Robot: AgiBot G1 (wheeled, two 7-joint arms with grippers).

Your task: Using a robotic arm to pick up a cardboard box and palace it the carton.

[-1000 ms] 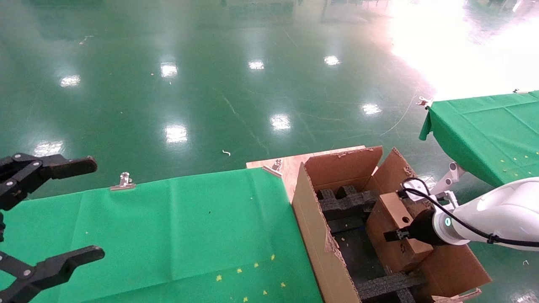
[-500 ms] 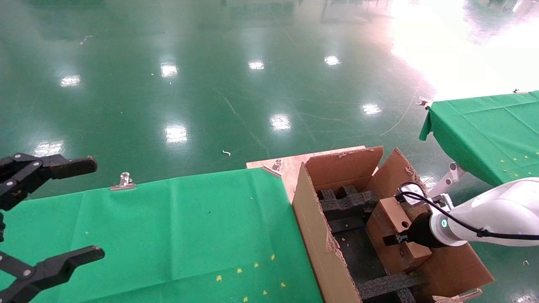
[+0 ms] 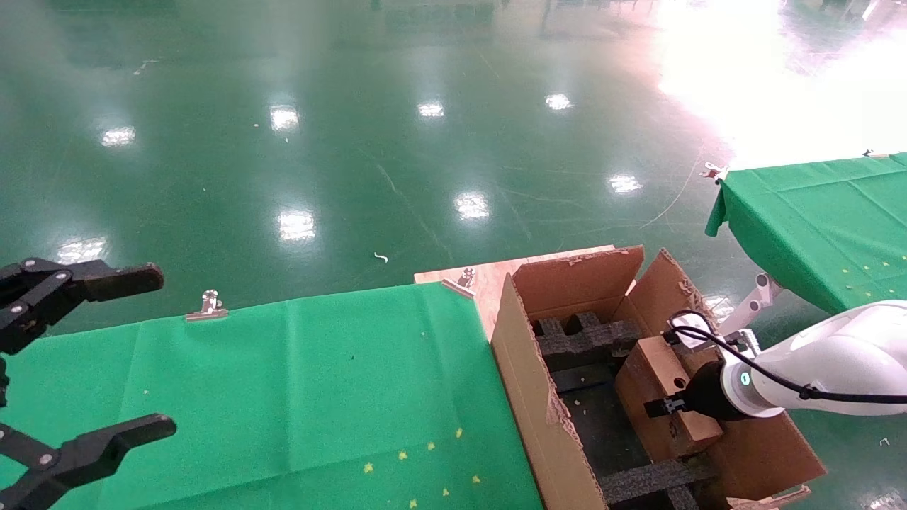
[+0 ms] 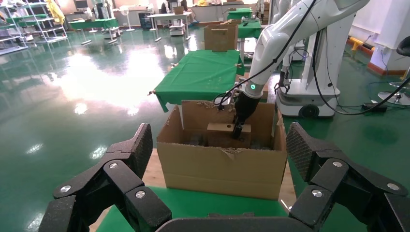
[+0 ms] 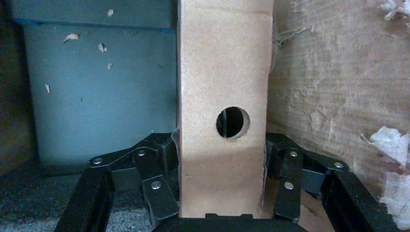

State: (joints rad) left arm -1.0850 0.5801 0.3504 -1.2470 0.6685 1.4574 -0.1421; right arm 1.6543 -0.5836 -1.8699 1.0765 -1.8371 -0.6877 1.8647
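The small brown cardboard box (image 3: 655, 368), with a round hole in its top, sits tilted inside the large carton (image 3: 528, 397), against the carton's right wall and above the black foam inserts (image 3: 581, 336). The white robotic arm (image 3: 829, 361) reaches in from the right. My right gripper (image 3: 662, 409) is shut on the box. In the right wrist view the fingers (image 5: 154, 186) press both sides of the box (image 5: 222, 72). My left gripper (image 3: 159, 348) is open and empty at the far left over the green table. It frames the carton (image 4: 222, 166) in the left wrist view.
A green-clothed table (image 3: 297, 397) lies left of the carton, with metal clips (image 3: 207, 306) at its far edge. A second green table (image 3: 822, 219) stands at the far right. Shiny green floor lies beyond. The carton's torn flaps (image 3: 581, 280) stand up at the back.
My right arm has lowered the cardboard box a little deeper into the carton. The left gripper has not moved.
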